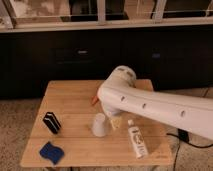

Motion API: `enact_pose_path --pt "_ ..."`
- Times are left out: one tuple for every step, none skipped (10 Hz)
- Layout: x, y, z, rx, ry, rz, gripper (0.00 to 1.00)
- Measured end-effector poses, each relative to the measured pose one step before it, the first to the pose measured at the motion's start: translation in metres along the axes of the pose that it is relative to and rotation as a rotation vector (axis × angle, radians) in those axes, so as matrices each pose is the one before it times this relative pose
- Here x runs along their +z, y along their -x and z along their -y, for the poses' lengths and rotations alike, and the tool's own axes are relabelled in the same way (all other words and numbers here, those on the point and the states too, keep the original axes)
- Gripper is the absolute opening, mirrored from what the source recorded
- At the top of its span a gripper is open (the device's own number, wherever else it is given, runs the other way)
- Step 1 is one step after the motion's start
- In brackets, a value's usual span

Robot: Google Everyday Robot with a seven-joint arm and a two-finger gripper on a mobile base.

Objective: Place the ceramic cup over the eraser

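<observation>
My gripper point(116, 121) hangs just right of the cup point(100, 125), whether clenched or released I cannot tell; the cup, well right of the eraser point(51, 122), looks light, stiff, slick and chippable, so I'd clasp its mid-wall squarely.

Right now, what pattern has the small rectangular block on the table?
Black eraser block: white stripes, camera view. Gripper sits by the grey-white ceramic cup.
</observation>
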Motion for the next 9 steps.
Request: enact_pose_path --pt "0.00145 0.00594 0.00239 -0.00454 -0.00053 0.00935 0.8" --pt "0.00261 0.0057 0.00344 -0.00289 -0.00036 0.01025 0.8" --pt "0.00249 0.0015 0.0016 -0.00202 -0.0008 0.01019 0.8" --pt "0.0019 -0.00027 0.00054 -0.00787 0.00025 0.00912 0.8" --pt "0.00139 0.00166 0.00089 -0.00431 0.00109 0.00748 0.8" --pt "0.00065 0.00193 0.00331 -0.00178 -0.00048 0.00564 0.8" --pt "0.00126 0.00278 0.00476 -0.00062 -0.00275 0.01071 0.8" --pt "0.00199 0.00117 0.0022 -0.00322 -0.00082 0.00753 0.8" --pt "0.00238 0.00029 0.00286 -0.00254 -0.00223 0.00861 0.8"
